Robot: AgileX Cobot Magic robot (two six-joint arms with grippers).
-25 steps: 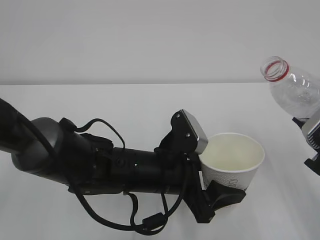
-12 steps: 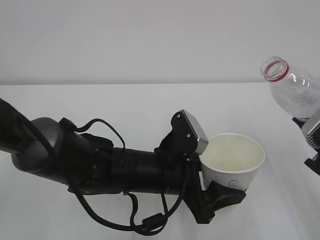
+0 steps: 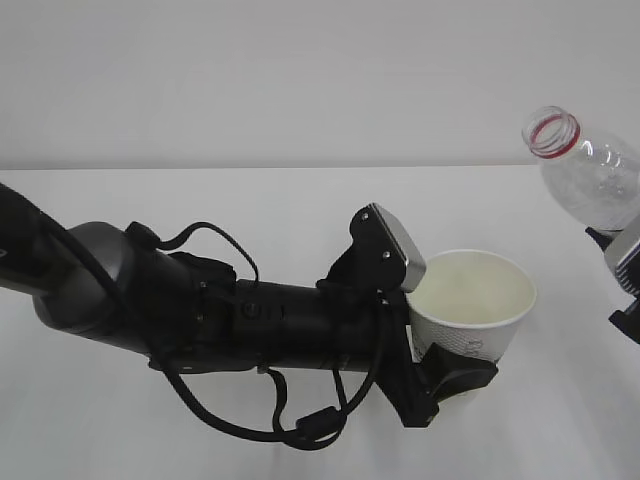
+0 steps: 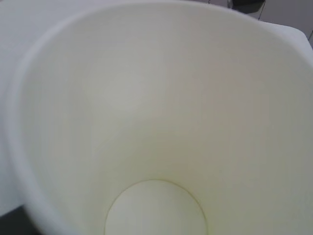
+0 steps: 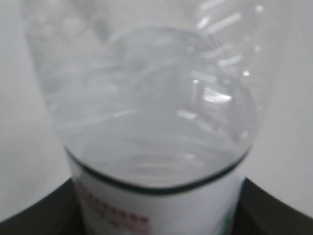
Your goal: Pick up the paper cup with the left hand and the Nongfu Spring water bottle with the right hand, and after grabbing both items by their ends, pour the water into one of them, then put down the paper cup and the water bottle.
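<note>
Left hand [image 3: 440,345] shifted slightly up | grips paper cup [image 3: 470,305] | cup upright

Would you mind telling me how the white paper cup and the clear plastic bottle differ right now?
The white paper cup is opaque, short and wide-mouthed; the clear plastic bottle is see-through with a narrow, red-ringed neck. The cup sits lower; the bottle higher, leaning its mouth left. Both are uncapped and gripper-held.
</note>
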